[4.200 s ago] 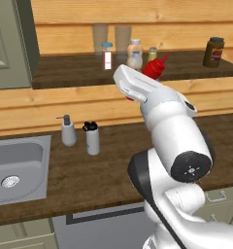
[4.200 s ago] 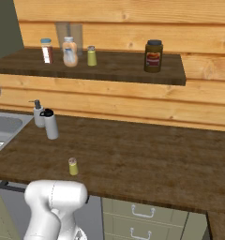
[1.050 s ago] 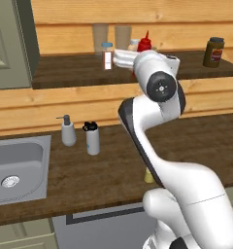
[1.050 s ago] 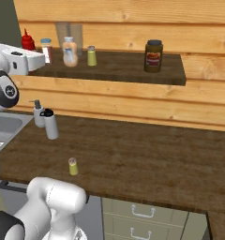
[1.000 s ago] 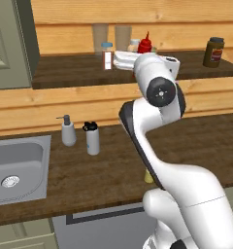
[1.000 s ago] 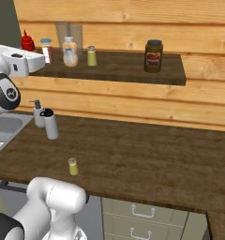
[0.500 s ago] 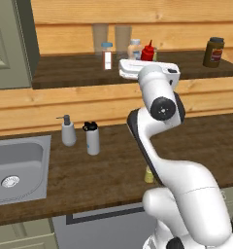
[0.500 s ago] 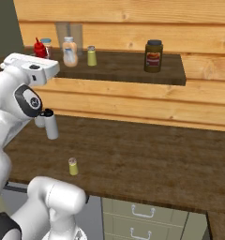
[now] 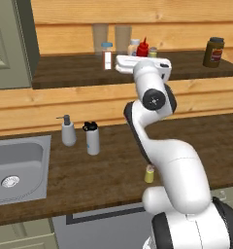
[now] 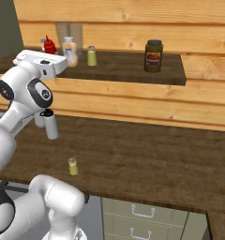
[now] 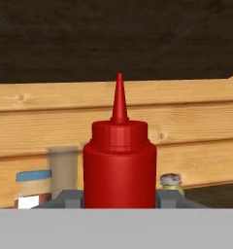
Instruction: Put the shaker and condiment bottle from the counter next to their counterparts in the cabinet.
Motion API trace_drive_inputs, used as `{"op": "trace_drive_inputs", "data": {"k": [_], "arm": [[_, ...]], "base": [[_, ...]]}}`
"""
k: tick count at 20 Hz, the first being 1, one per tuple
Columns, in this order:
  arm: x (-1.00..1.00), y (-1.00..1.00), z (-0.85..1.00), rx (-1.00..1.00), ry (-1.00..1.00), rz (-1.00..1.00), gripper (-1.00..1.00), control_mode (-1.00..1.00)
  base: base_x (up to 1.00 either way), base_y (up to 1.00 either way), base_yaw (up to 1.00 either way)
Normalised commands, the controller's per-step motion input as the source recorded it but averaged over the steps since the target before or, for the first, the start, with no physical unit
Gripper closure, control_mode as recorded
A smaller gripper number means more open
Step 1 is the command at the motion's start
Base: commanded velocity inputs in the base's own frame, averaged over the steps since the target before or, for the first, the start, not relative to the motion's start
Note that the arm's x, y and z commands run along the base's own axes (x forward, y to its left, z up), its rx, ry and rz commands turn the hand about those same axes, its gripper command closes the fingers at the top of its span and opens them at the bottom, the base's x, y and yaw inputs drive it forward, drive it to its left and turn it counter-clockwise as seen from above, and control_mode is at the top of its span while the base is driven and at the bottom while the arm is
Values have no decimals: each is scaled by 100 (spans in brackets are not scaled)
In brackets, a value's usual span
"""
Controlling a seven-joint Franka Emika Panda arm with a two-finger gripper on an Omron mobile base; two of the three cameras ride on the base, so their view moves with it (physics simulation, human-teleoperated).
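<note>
My gripper [image 11: 119, 200] is shut on the red condiment bottle [image 11: 119, 165], with a dark finger [image 11: 70, 197] at each side of its base. The bottle [image 9: 142, 48] is up at the cabinet shelf [image 9: 65, 73], among the counterparts: a blue-capped bottle [image 9: 107, 54], a rounded clear bottle [image 10: 71, 50] and a yellow-green shaker [image 10: 91, 56]. I cannot tell whether the red bottle [image 10: 49, 45] touches the shelf board. The other shaker [image 9: 149, 173] stands on the counter [image 9: 108, 170], close to the arm's base and also near the front edge [image 10: 73, 166].
Two glasses [image 9: 100, 39] stand at the shelf's back and a dark jar [image 10: 153, 56] further right. The grey-green cabinet door [image 9: 11, 44] is at the left. A soap dispenser [image 9: 67, 131] and a white bottle with a black lid [image 9: 92, 138] stand beside the sink [image 9: 16, 165].
The hand has carried the red bottle further in over the shelf, toward the other bottles, and the arm's elbow has swung round. The grip has not changed.
</note>
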Motion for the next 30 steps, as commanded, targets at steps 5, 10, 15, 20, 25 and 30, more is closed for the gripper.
{"op": "trace_drive_inputs", "data": {"k": [5, 10, 15, 20, 25, 30], "arm": [[6, 33, 0, -3, 0, 0, 100, -100], [11, 22, 0, -2, 0, -1, 100, -100], [22, -1, -3, 0, 0, 0, 100, -100], [32, 7, -8, 0, 0, 0, 100, -100], [0, 41, -2, 0, 3, 0, 100, -100], [51, 11, 0, 0, 8, -1, 100, -100]], "base": [[0, 0, 0], [0, 0, 0], [0, 0, 0], [0, 0, 0], [0, 0, 0], [0, 0, 0]]}}
